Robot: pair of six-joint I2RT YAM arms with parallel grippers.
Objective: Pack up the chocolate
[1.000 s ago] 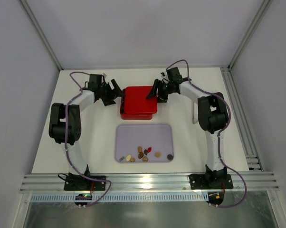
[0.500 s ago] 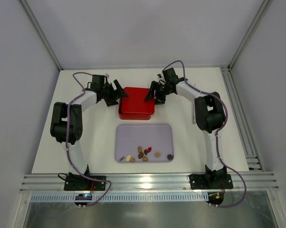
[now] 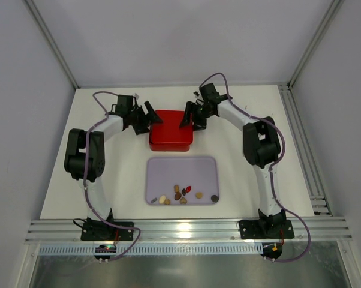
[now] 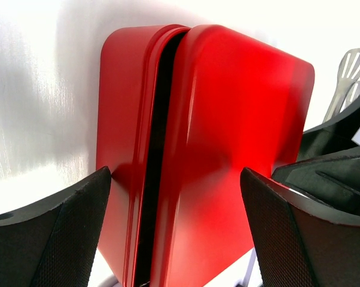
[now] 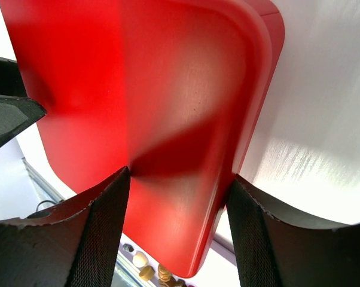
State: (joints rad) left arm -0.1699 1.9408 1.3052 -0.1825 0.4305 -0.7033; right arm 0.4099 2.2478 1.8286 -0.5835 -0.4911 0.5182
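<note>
**Both grippers are flanking the red box while the sweets are lying in the tray**

The chocolate (image 3: 180, 194) is sitting in a loose cluster near the front edge of the pale lilac tray (image 3: 168, 168), spread from the left to the right of it. The pieces are brown, tan and cream, with one reddish piece among them. The tray is resting on the white table (image 3: 126, 180) between the two arm bases, just in front of the red box (image 3: 171, 133).

The box is lying not quite closed behind the tray, apart from it. In the left wrist view a dark slit is showing between its lid (image 4: 240, 119) and its bottom half (image 4: 123, 119).

The left gripper (image 3: 149, 117) is hovering at the box's left side with its jaws spread wide. Its fingers (image 4: 54, 233) are standing either side of the box edge and gripping nothing.

The right gripper (image 3: 188, 117) is reaching in at the box's far right corner. Its fingers (image 5: 84, 239) are partly spread, with a corner of the lid lying between them. Whether they are squeezing the lid or merely straddling it cannot be told.
</note>
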